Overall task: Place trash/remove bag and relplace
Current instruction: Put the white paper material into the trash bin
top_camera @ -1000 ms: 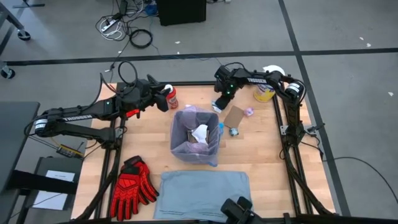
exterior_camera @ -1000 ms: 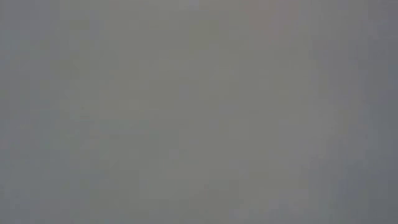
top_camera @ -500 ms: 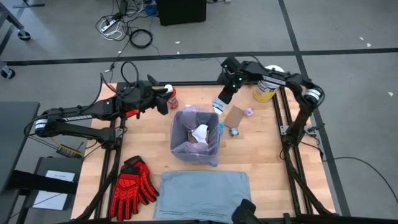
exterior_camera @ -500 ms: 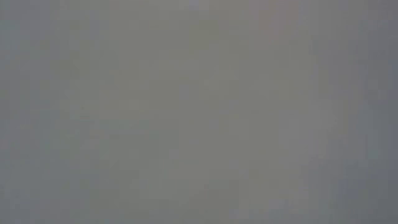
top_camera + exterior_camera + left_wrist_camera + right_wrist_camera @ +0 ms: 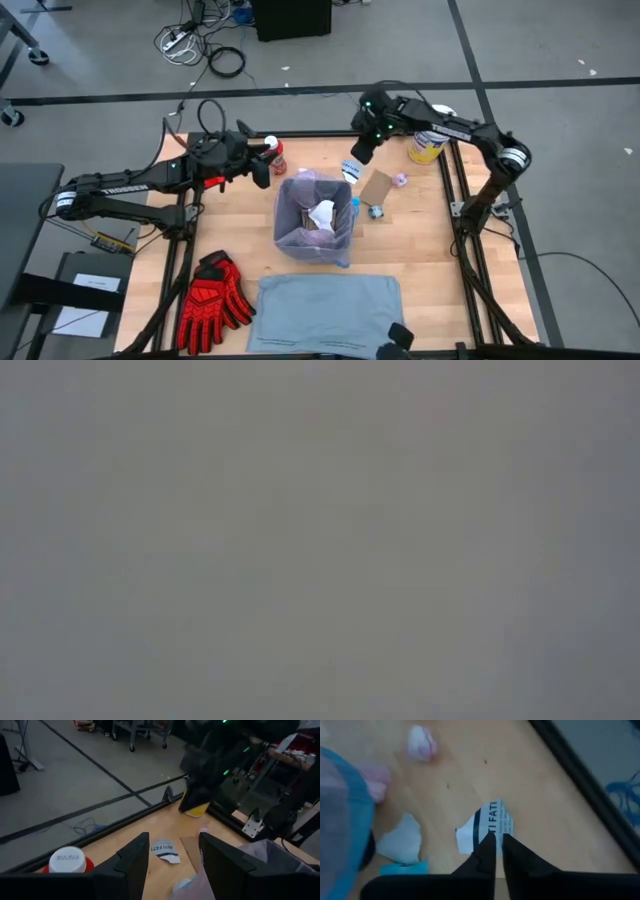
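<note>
A bin lined with the translucent pink bag stands mid-table, with crumpled white paper inside it. My right gripper hovers shut well above a white printed paper scrap, which lies flat on the wood. A brown cardboard piece, a pink scrap and a blue scrap lie to the right of the bin. My left gripper is open beside the little red bottle, which stands upright. The grey-blue liner lies flat at the near edge.
A yellow tub stands at the far right corner behind my right arm. Red gloves lie at the near left. The dark table frame runs along the right edge. The low view shows only flat grey.
My right gripper has drawn back from the white scrap toward the far edge, apparently rising, while its arm swung out to the right. The scrap stays on the table. My left arm has kept still.
</note>
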You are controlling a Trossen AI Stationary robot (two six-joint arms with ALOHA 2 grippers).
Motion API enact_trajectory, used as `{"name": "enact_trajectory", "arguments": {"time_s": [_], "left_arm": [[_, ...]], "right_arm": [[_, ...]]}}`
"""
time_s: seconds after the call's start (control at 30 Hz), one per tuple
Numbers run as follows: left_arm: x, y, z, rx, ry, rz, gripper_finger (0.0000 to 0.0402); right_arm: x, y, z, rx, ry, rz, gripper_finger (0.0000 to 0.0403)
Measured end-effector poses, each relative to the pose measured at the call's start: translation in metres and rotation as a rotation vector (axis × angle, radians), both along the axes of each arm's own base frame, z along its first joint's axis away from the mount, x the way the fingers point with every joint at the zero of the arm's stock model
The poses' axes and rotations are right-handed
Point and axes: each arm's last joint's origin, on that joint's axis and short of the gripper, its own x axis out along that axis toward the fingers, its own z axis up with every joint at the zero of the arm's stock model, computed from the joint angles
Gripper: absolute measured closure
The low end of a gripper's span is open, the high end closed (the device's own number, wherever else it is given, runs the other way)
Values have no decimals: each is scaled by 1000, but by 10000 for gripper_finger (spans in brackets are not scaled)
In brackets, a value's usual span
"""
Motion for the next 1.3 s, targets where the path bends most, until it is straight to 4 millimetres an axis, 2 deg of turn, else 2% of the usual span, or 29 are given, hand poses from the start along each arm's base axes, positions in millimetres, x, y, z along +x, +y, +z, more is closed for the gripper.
{"name": "enact_trajectory", "arguments": {"time_s": [0.2, 0.37, 0.57, 0.77, 0.93, 1.07, 1.2, 1.3], "left_arm": [[0, 0, 1, 6, -11, -10, 218], [1, 0, 1, -1, -15, -10, 218], [1, 0, 1, -5, -19, -9, 218], [0, 0, 1, -12, -25, 0, 218], [0, 0, 2, -11, -28, 14, 218], [0, 0, 2, -13, -33, 17, 218], [0, 0, 2, -21, -38, 20, 218], [0, 0, 1, -34, -41, 24, 218]], "right_arm": [[20, -8, -56, 105, 144, 27, 286], [33, -8, -92, 88, 261, 29, 192], [42, -7, -109, 45, 302, 61, 90], [49, -10, -116, -12, 282, 71, 39], [51, -10, -124, 9, 298, 73, 36], [51, -8, -128, 32, 311, 60, 61], [49, -4, -130, 70, 349, 34, 133], [48, 0, -132, 90, 378, 48, 224]]}}
